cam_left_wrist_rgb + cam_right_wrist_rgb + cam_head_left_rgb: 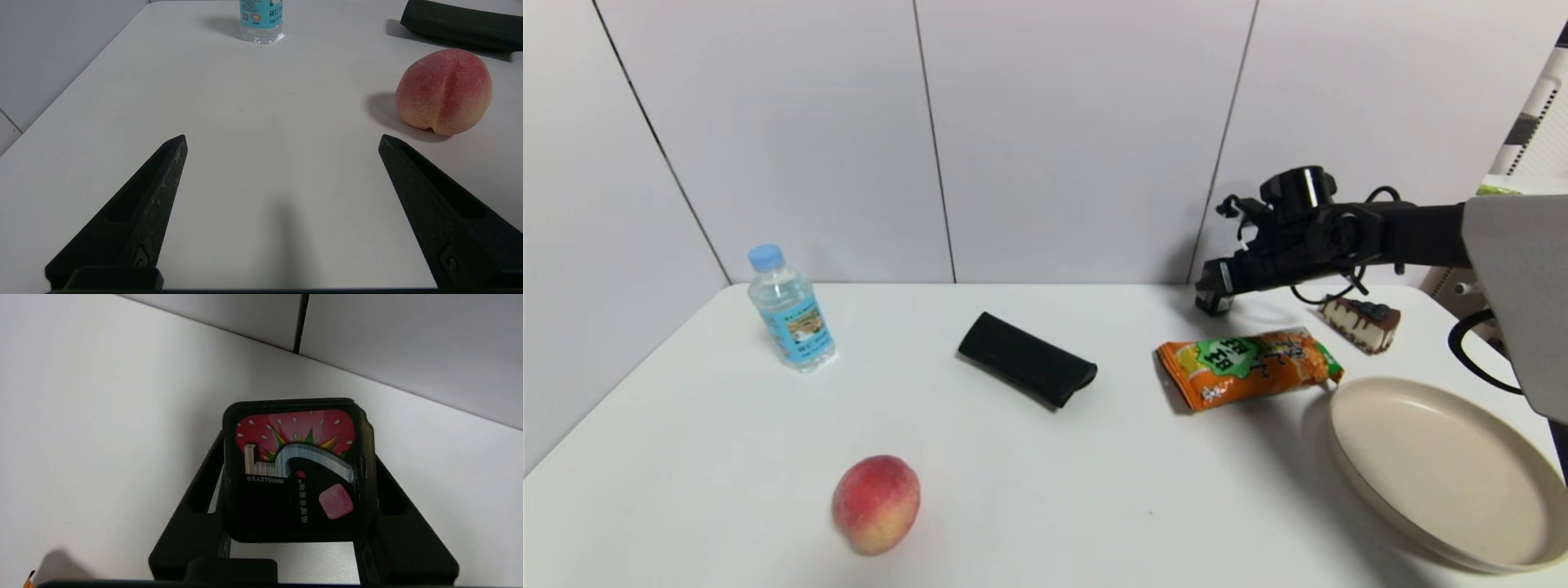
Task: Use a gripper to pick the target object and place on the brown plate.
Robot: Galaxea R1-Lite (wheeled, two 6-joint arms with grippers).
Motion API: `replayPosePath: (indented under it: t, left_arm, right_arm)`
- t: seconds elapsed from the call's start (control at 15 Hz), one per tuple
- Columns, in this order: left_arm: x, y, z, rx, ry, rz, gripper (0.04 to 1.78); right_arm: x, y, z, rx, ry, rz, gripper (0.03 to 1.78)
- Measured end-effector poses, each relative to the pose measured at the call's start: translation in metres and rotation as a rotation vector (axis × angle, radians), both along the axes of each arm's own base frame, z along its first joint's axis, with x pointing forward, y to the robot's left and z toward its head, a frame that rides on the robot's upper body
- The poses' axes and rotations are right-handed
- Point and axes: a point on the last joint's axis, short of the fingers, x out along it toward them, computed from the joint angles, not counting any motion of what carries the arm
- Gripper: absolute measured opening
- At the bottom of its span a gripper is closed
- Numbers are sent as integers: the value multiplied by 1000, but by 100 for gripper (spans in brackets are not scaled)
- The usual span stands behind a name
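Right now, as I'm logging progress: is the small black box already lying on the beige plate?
No: the small black box sits clamped in the right gripper, still on the table, while the plate lies bare.

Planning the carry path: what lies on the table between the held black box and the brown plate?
In the head view, the orange snack packet and cake slice lie between the box, in the right gripper, and the brown plate.

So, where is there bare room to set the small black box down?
The brown plate holds nothing. The right gripper, shut on the black box, hangs beyond the orange snack packet. Crowded: packet and cake slice border the plate's far side.
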Motion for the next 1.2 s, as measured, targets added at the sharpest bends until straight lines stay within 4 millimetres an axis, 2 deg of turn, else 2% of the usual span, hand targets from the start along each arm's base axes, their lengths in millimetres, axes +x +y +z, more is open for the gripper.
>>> replayPosePath:
  t: [0.13, 0.27, 0.53, 0.73, 0.87, 1.0, 1.2]
  left_arm:
    - [0, 0, 0, 0, 0, 0, 169]
    - [0, 0, 0, 0, 0, 0, 169]
    - [0, 0, 0, 0, 0, 0, 169]
    - [0, 0, 0, 0, 0, 0, 169]
    - [0, 0, 0, 0, 0, 0, 169]
    - [0, 0, 0, 0, 0, 0, 169]
    - [0, 0, 0, 0, 0, 0, 169]
  right_arm:
    - [-2, 0, 2, 4, 8, -2, 78]
    - [-9, -1, 13, 5, 0, 3, 78]
    - [-43, -10, 57, 11, -51, 6, 78]
    - [-98, -30, 96, 26, -85, -11, 78]
    - [-143, -50, 106, 13, -79, -44, 78]
    - [-188, -71, 103, -13, -53, -89, 78]
    - [-245, -88, 79, -26, 26, -148, 78]
